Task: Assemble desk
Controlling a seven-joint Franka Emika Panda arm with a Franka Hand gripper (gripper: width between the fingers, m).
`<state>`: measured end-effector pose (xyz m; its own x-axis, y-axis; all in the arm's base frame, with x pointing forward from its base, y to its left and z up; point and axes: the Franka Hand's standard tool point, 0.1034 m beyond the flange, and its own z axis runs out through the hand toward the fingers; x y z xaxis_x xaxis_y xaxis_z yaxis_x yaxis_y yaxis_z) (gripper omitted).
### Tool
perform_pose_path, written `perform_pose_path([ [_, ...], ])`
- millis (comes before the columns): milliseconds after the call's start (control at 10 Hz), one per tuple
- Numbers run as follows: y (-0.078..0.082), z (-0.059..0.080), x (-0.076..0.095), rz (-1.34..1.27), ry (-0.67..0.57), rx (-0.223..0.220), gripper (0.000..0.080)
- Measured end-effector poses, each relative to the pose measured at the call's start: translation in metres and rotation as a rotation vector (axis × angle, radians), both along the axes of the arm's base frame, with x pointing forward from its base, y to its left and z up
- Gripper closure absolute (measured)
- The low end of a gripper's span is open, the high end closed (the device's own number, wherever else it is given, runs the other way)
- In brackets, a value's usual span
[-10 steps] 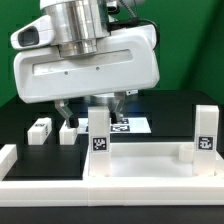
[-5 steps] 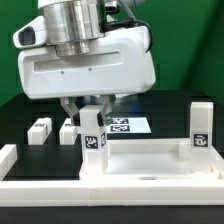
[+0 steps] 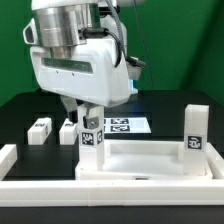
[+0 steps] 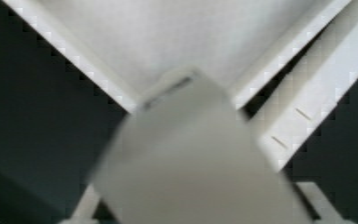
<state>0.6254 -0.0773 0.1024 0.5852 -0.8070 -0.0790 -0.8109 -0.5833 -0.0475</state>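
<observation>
Exterior view: my fingers (image 3: pixel 72 105) pinch the upright leg (image 3: pixel 92 135); I have rotated, the tabletop (image 3: pixel 150 160) has shifted: screwing likely underway.

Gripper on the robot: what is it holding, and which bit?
The gripper looks shut on the upright white square plastic leg, pinching its top end; the wrist view is too blurred to confirm.
</observation>
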Motion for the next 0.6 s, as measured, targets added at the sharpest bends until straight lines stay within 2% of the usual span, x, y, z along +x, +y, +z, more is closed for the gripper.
perform_pose_path([
  [100, 0.0, 0.0, 0.0, 0.0, 0.0, 0.0, 0.039],
  [200, 0.0, 0.0, 0.0, 0.0, 0.001, 0.0, 0.0256],
  [300, 0.0, 0.0, 0.0, 0.001, 0.001, 0.0, 0.0256],
  [400, 0.004, 0.011, 0.003, 0.011, 0.003, 0.01, 0.0172],
  [500, 0.008, 0.029, 0.008, 0.018, -0.015, 0.018, 0.0156],
  [600, 0.019, 0.045, 0.008, -0.006, -0.013, 0.027, 0.0156],
])
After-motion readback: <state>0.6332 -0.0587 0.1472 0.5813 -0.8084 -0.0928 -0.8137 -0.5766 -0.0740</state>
